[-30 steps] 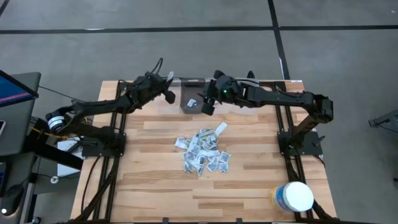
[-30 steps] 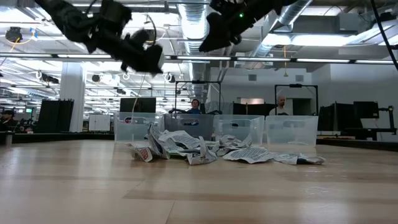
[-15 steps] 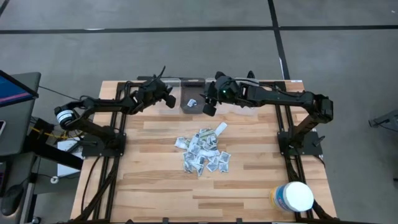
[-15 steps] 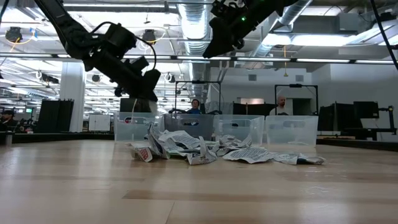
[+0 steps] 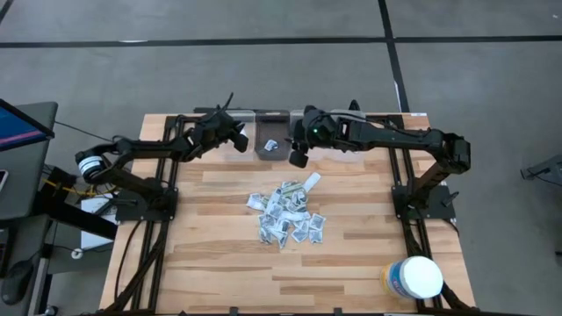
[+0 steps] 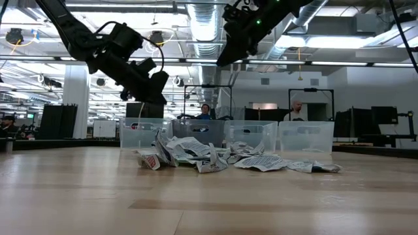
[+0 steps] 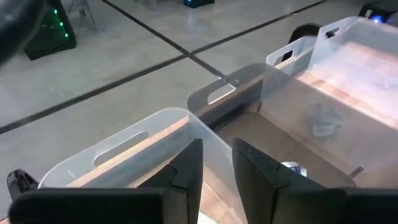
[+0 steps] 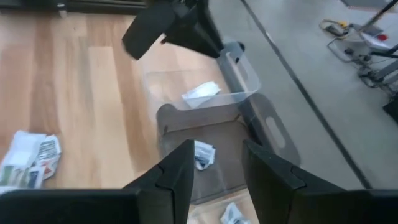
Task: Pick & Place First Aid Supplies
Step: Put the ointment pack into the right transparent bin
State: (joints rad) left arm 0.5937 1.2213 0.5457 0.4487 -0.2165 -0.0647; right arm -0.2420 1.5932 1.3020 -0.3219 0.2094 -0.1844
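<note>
many first aid supplies [image 5: 287,213] heaped mid-desk, below both jaws; right gripper [image 5: 298,158] nearer, jaws spread and empty; left gripper [image 5: 239,140] likewise.

packets [image 5: 288,213] heaped mid-table, bins [image 5: 270,139] behind them, tub [image 5: 414,277] at near right corner

Overhead looks straight down; low looks level across the table [image 5: 219,263]; wrists close above bins [image 8: 205,118].

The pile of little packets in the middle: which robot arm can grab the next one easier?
Probably the right. Its tool hangs open and empty nearer the pile of packets. The left tool, also open and empty, is farther back over the clear bin at the table's far edge.
</note>
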